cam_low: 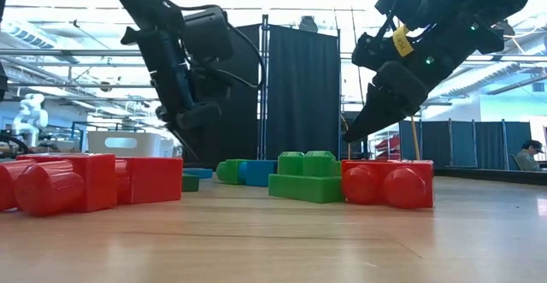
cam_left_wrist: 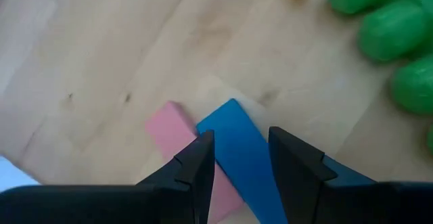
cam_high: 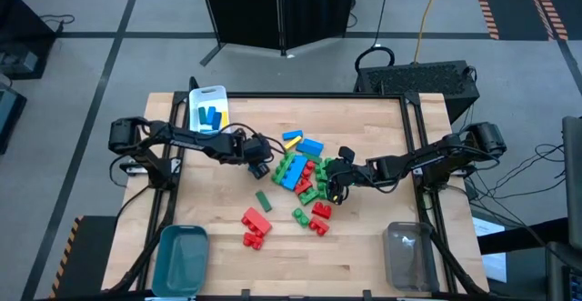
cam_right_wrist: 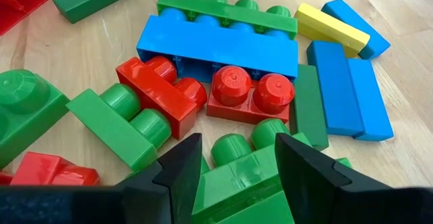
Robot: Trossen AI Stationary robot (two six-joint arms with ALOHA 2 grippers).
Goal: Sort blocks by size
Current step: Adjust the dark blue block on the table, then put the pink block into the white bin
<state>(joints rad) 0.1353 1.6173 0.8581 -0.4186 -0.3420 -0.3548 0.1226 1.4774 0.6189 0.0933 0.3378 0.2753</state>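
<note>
Blue is what matters for the left hand [cam_left_wrist: 240, 158]: a thin blue bar [cam_left_wrist: 238, 153] shows aslant in the gap between its two dark fingers, its long axis turned off the line of the reach, with the fingers a narrow gap apart; whether they are pressing on it I cannot tell. A pink bar [cam_left_wrist: 177, 135] lies just beside the blue one, touching or nearly so, and may get dragged along. From overhead the left hand [cam_high: 261, 158] sits at about 9 o'clock from the main heap of blocks [cam_high: 300, 169] in the middle of the wooden counter [cam_high: 364, 246], with the white bin [cam_high: 208, 106], already holding a few small blue and yellow pieces, at about 11 o'clock from it and the nearer drop. The right hand [cam_right_wrist: 233, 160] is half open over a green two-stud brick [cam_right_wrist: 247, 173], holding nothing that I can see; it hangs at the heap's 3 o'clock edge [cam_high: 338, 178]. Two red bricks [cam_high: 255, 228] lie apart at about 7 o'clock from the heap.
</note>
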